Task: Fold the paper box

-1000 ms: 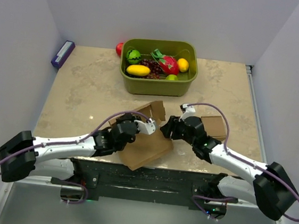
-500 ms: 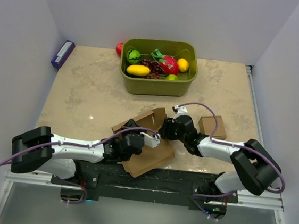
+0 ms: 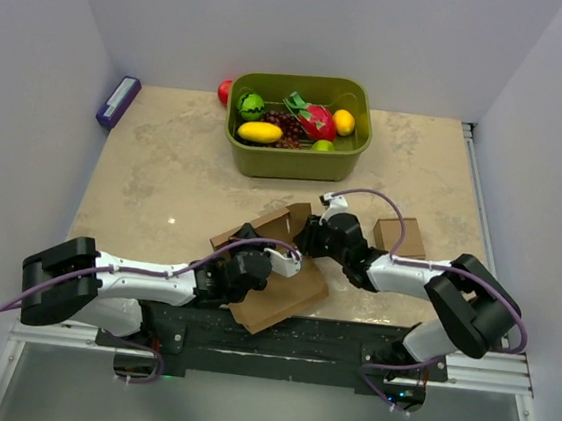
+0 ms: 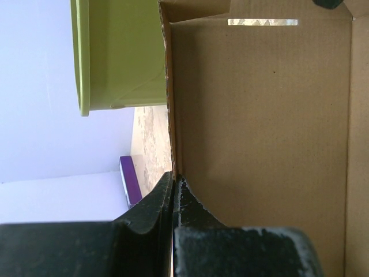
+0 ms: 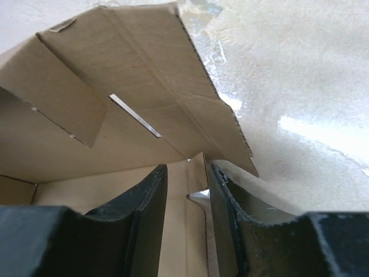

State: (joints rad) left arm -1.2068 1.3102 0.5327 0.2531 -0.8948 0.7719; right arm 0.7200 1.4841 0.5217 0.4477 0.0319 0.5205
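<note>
The paper box (image 3: 287,294) is a wide brown cardboard piece lying at the table's near edge with flaps raised at its far side. My left gripper (image 3: 290,261) is shut on the thin edge of one of its panels; in the left wrist view (image 4: 173,180) the jaws pinch that edge, with the panel (image 4: 265,127) to the right. My right gripper (image 3: 307,242) is open at the box's far right flap. In the right wrist view (image 5: 187,179) its fingers straddle a cardboard edge (image 5: 199,167) without closing on it, and the folded flaps (image 5: 144,75) stand beyond.
A small cardboard cube (image 3: 400,237) sits right of the box. A green bin (image 3: 296,160) of toy fruit stands at the back, also in the left wrist view (image 4: 115,52). A red ball (image 3: 223,91) lies behind it. A purple block (image 3: 119,101) lies at the far left.
Both grippers have come down a little. The right gripper has closed in on the far flap; little moved in the last half second.
</note>
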